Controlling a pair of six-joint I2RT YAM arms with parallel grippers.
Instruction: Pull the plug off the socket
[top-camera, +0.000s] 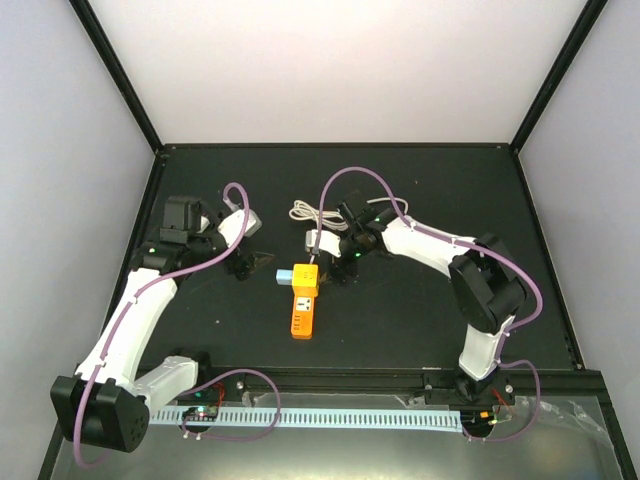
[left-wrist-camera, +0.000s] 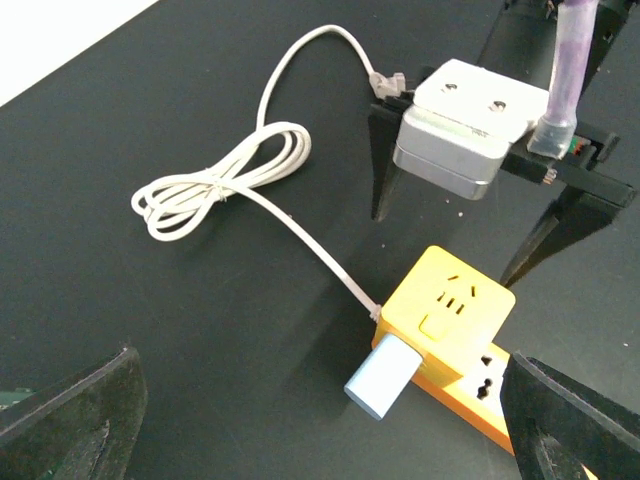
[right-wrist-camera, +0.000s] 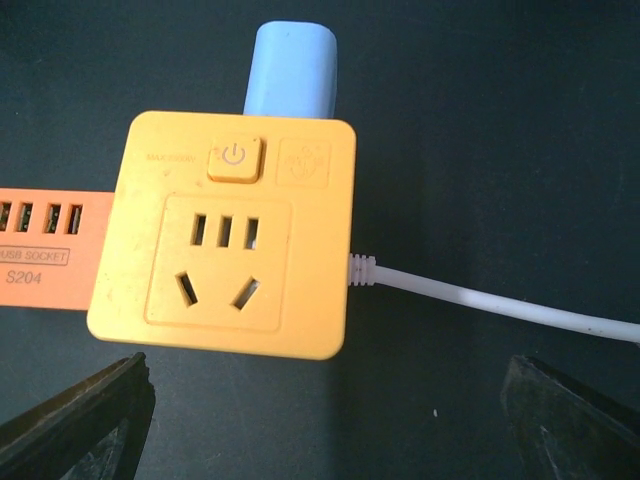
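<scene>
So we're at the pre-grasp step, nothing pulled yet. The small pale blue-white plug (right-wrist-camera: 290, 70) is fully seated in the side of the yellow plastic cube (right-wrist-camera: 230, 260), at the far end of the rectangular orange plastic socket (top-camera: 304, 312) strip mid-table. I can't really tell if the cube is part of the strip or just plugged onto it. The thin cream-white cord (left-wrist-camera: 215, 185) goes into the cube's neighbouring side and coils up on the black table (top-camera: 420, 200).

The right gripper (right-wrist-camera: 325, 380) hovers over the cube, jaws spread wide and holding nothing. The left gripper (left-wrist-camera: 318, 400) is also wide open and empty, facing the plug.

Next move, I'd guess: right pins the cube down, left closes on the plug and pulls straight out sideways without twisting.
</scene>
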